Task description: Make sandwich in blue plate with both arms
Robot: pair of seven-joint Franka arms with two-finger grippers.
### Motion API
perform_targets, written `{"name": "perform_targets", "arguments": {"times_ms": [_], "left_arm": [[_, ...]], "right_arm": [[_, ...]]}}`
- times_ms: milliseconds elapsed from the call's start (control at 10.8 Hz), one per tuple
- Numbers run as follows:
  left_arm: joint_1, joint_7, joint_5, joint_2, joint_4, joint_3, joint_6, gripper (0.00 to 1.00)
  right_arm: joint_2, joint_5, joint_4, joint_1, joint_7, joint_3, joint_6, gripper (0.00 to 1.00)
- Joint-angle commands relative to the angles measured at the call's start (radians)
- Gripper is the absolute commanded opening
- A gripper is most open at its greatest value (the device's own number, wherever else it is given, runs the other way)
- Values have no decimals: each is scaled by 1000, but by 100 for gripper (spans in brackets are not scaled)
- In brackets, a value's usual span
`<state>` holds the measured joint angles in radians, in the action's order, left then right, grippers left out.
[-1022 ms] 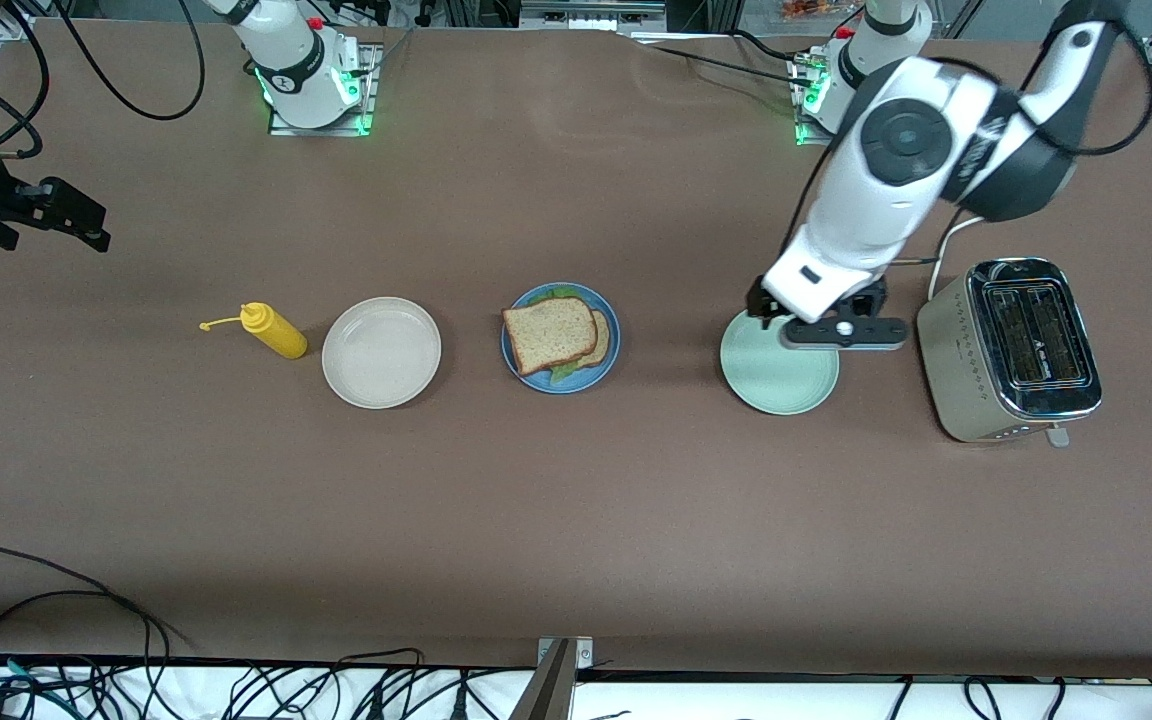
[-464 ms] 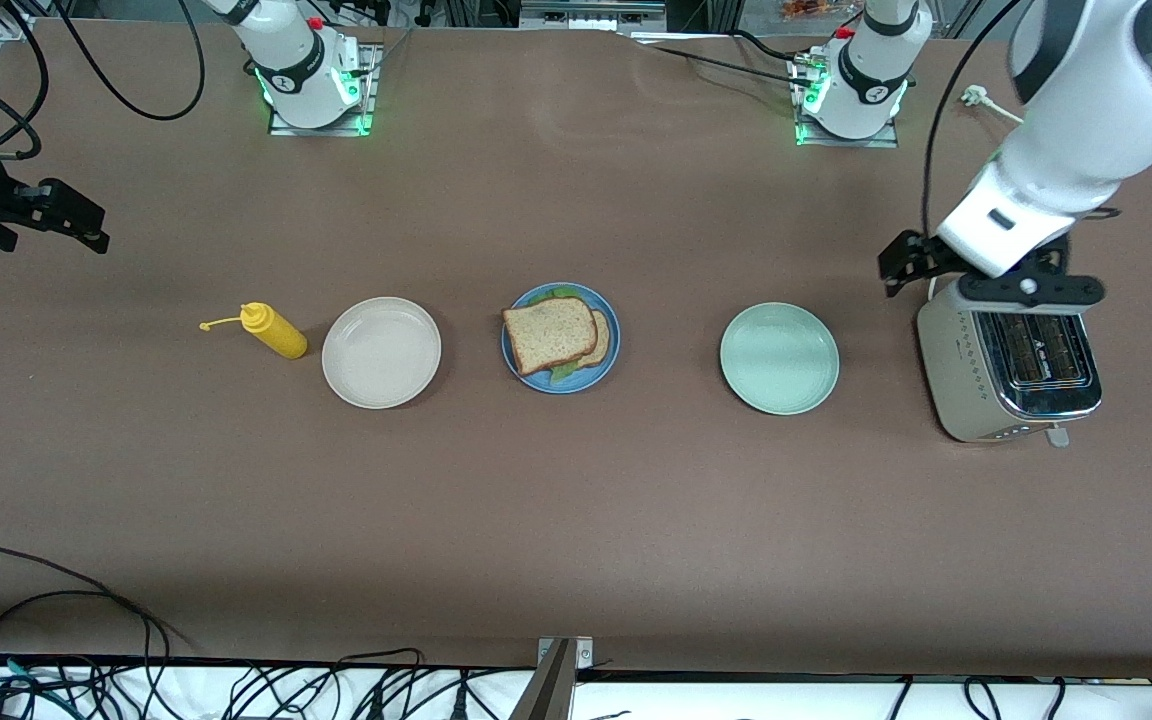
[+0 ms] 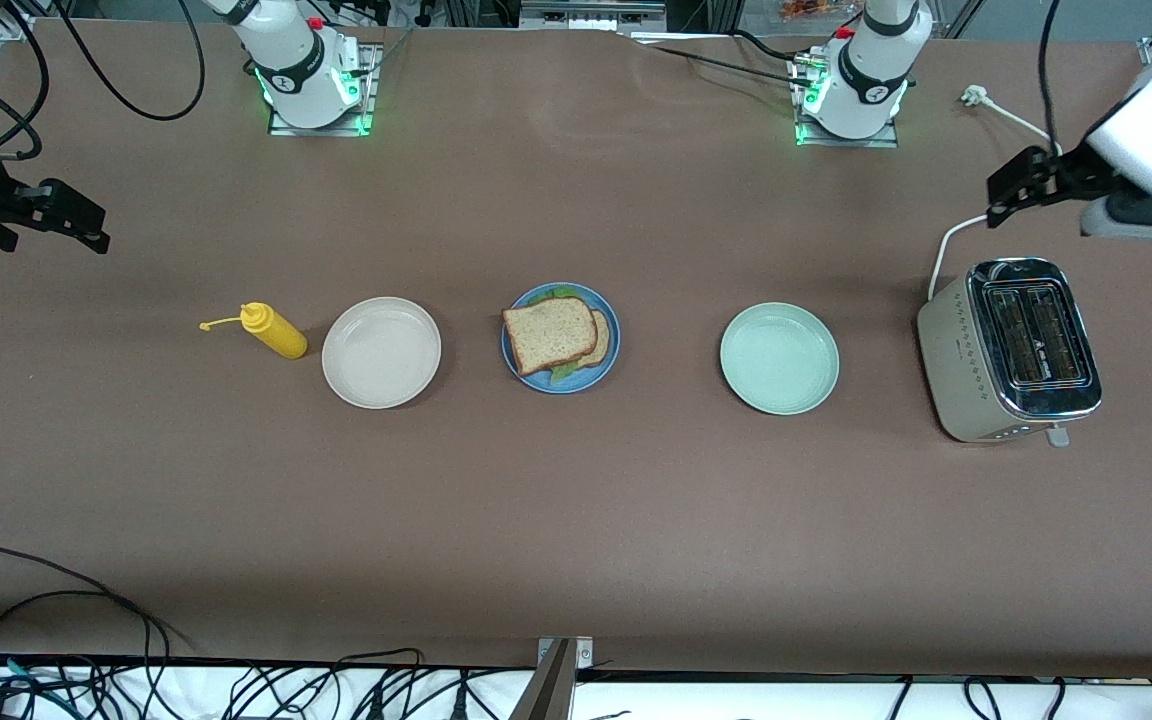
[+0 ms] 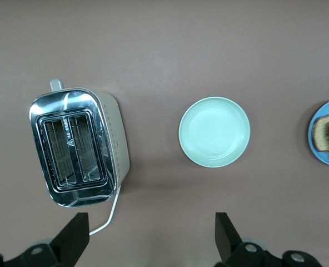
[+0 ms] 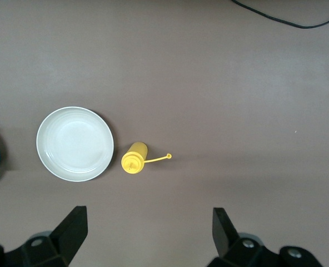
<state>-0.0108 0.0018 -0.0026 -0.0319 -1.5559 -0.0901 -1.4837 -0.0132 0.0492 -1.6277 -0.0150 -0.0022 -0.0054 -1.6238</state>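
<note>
Three plates lie in a row across the brown table [image 3: 576, 520], and you find the blue plate [image 3: 610, 352] in the middle of that row. On it rests the sandwich [image 3: 550, 334], top toast slice over green lettuce and a second slice. Beside it toward the right arm's end you see the cream-white plate [image 3: 381, 352], then the yellow squeeze bottle [image 3: 273, 330]; toward the left arm's end, the mint-green plate [image 3: 779, 358] and the silver toaster [image 3: 1011, 348]. Farther from the front camera than the row, your left gripper [image 3: 1011, 188] hangs in the air over bare table near the toaster's cord, fingers spread wide and holding nothing. Your right gripper [image 3: 76, 220] hovers at its own end of the table, equally wide and bare.
</note>
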Motion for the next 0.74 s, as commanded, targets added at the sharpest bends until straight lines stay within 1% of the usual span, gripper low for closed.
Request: {"name": "perform_targets", "arguments": {"times_ms": [0, 186, 650], "left_arm": [[15, 35, -57, 41, 137, 62, 104, 100], [17, 35, -59, 66, 174, 63, 126, 100], [32, 20, -51, 58, 166, 63, 129, 100]], "right_arm": [[4, 14, 16, -2, 13, 1, 5, 100], [4, 14, 16, 0, 13, 1, 5, 100], [4, 14, 17, -2, 13, 2, 12, 100]]}}
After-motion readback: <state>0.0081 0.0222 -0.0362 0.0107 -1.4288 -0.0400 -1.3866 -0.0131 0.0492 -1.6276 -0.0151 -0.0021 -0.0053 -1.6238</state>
